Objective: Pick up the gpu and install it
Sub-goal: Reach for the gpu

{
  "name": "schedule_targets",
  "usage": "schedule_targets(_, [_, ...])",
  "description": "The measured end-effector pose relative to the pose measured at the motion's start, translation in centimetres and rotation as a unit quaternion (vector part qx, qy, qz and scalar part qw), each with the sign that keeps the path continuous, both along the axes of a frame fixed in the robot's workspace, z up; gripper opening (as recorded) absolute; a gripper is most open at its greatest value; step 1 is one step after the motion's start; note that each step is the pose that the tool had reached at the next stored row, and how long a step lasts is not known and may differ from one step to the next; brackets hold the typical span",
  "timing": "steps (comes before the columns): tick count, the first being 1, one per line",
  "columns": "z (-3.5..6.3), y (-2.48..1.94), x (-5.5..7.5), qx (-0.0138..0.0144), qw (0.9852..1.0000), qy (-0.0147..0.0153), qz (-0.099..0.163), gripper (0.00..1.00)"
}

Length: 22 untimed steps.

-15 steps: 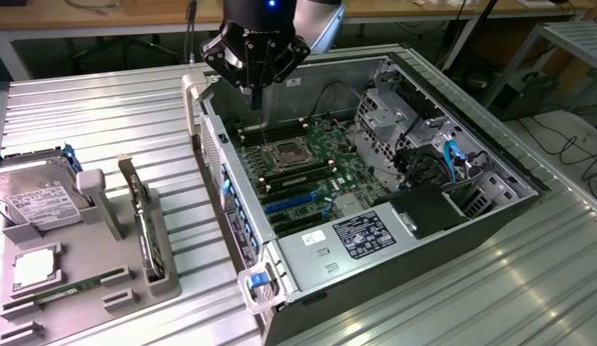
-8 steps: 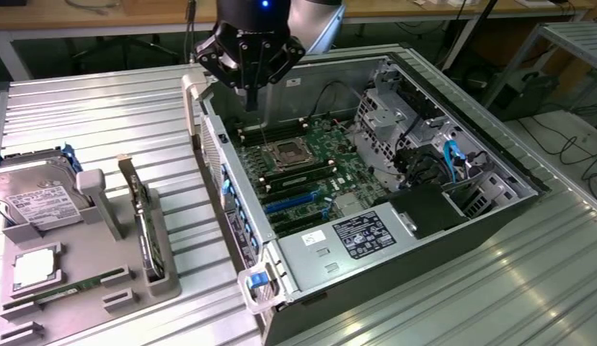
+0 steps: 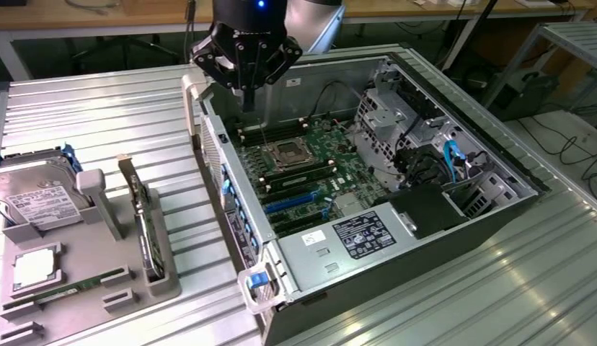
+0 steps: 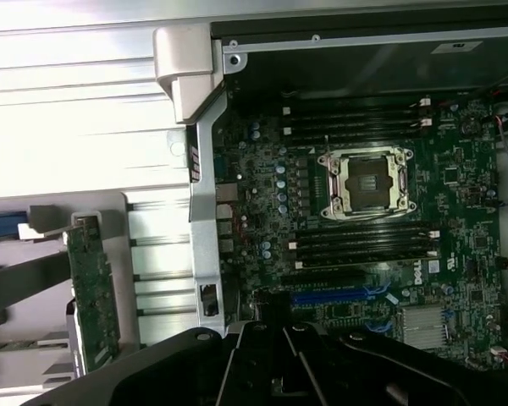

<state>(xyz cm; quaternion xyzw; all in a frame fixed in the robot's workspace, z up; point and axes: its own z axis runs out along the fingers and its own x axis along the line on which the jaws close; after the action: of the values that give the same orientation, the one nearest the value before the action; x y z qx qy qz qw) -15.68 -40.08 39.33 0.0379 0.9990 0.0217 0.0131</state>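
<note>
The gpu [image 3: 143,216] is a green card standing on edge in a grey holder [image 3: 159,277] on the metal table, at the exterior view's left of the open computer case [image 3: 491,162]. The wrist view shows the gpu [image 4: 93,292] edge-on beside the case wall. My gripper [image 3: 249,104] hangs over the back corner of the case, above the motherboard [image 3: 313,173], well away from the gpu. Its fingers are shut together with nothing in them. In the wrist view the black gripper body [image 4: 322,364] covers part of the board.
A silver hard drive [image 3: 39,200], a CPU chip [image 3: 34,267] and a RAM stick [image 3: 73,287] lie in the grey tray by the gpu. Inside the case are the CPU socket [image 4: 366,180], blue card slots [image 4: 339,296], the power supply [image 3: 361,234] and cables [image 3: 453,162].
</note>
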Motion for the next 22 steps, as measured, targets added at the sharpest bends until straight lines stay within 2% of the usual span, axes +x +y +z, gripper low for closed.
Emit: schedule_targets(22, [0.0,-0.13,-1.2,0.0,1.0,0.0,0.0,0.11])
